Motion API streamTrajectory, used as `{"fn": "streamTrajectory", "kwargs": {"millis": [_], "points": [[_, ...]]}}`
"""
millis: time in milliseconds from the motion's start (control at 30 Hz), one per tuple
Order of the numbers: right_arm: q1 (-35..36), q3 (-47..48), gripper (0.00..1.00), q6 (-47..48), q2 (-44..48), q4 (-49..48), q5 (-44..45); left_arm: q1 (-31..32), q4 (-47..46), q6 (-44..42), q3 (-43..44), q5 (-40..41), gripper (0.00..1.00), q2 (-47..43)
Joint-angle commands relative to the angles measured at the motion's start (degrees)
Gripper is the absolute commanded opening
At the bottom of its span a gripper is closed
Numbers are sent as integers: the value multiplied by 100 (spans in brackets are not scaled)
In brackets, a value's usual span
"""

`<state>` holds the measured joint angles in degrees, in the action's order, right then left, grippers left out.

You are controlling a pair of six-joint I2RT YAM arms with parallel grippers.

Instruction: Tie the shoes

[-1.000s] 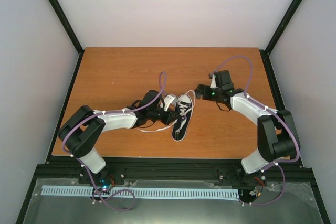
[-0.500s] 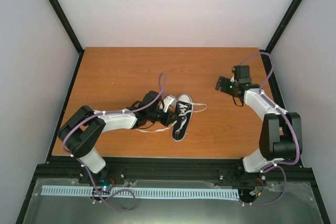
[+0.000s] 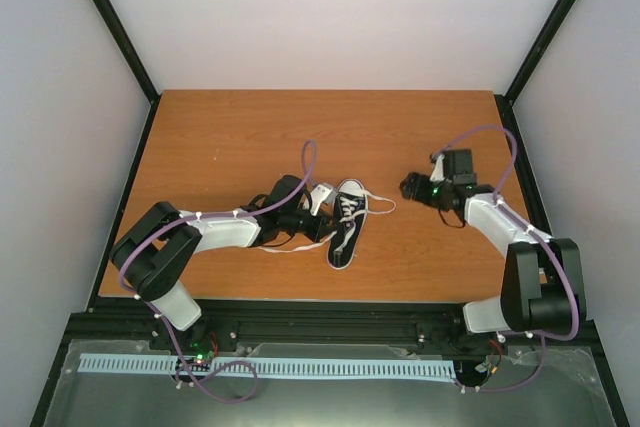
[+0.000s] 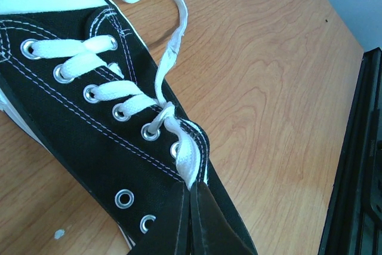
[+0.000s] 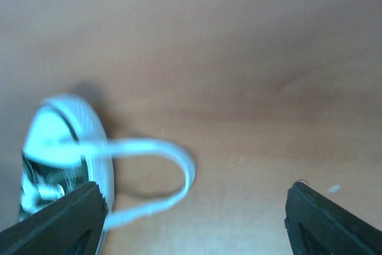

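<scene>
1. Since a second ago, the right gripper (image 3: 408,186) has backed off from the toe cap (image 3: 351,190) and now sits to its right. A lace loop (image 3: 379,203) now lies flat on the table (image 3: 230,137) beside the toe. The sneaker and the left arm haven't shifted.
2. The sneaker (image 3: 344,229) is on the table, nearer the front edge than the back. Its toe points away from the arm bases and its heel points toward them. Black canvas, white toe cap.
3. White lacing crosses the upper eyelets (image 4: 89,93). The two eyelets nearest the ankle are unthreaded.
4. The left gripper (image 4: 191,198) has its jaws together, clamped on a lace strand (image 4: 186,158) coming off the top laced eyelet, right at the shoe opening.
5. The right gripper's fingers (image 5: 57,222) are wide apart with nothing between them, over bare table and clear of the lace loop. The right wrist view is blurred.
6. A trailing lace (image 3: 285,247) lies on the table left of the sneaker, under the left arm.
</scene>
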<state>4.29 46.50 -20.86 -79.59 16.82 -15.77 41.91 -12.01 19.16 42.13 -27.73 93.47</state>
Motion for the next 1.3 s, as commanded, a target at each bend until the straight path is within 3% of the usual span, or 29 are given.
{"fn": "streamTrajectory", "kwargs": {"millis": [0, 67, 200, 500, 567, 700, 733, 1000, 1167, 1200, 1267], "points": [[569, -502, 79, -59, -169, -96, -134, 36, -219, -158, 41, -93, 1, -41], [752, -523, 72, -4, -319, -140, -81, 32, -206, -167, 25, -64, 1, -68], [905, -467, 68, -94, -586, -290, 146, 33, -196, -167, 23, -37, 1, -87], [1268, -89, 48, 33, -1318, -426, 643, 36, -188, -168, 15, -30, 1, -100], [1332, -12, 39, 24, -1466, -457, 697, 36, -180, -171, 14, -22, 1, -109], [1363, 163, 5, -87, -1687, -532, 714, 36, -195, -176, 6, -8, 1, -104], [1361, 243, 3, -96, -1704, -557, 592, 31, -201, -174, 6, -13, 1, -99], [1685, 891, 3, -525, -1144, -1270, -1513, 36, -257, -176, -14, -16, 1, -92], [2281, 1337, 3, -648, -1186, -1297, -1566, 34, -296, -176, -44, -21, 1, -126], [2301, 1290, 4, -742, -1223, -1381, -1567, 36, -308, -178, -61, -22, 1, -137], [2304, 1158, 22, -859, -1271, -1483, -1424, 36, -340, -176, -83, -26, 1, -159]]}}
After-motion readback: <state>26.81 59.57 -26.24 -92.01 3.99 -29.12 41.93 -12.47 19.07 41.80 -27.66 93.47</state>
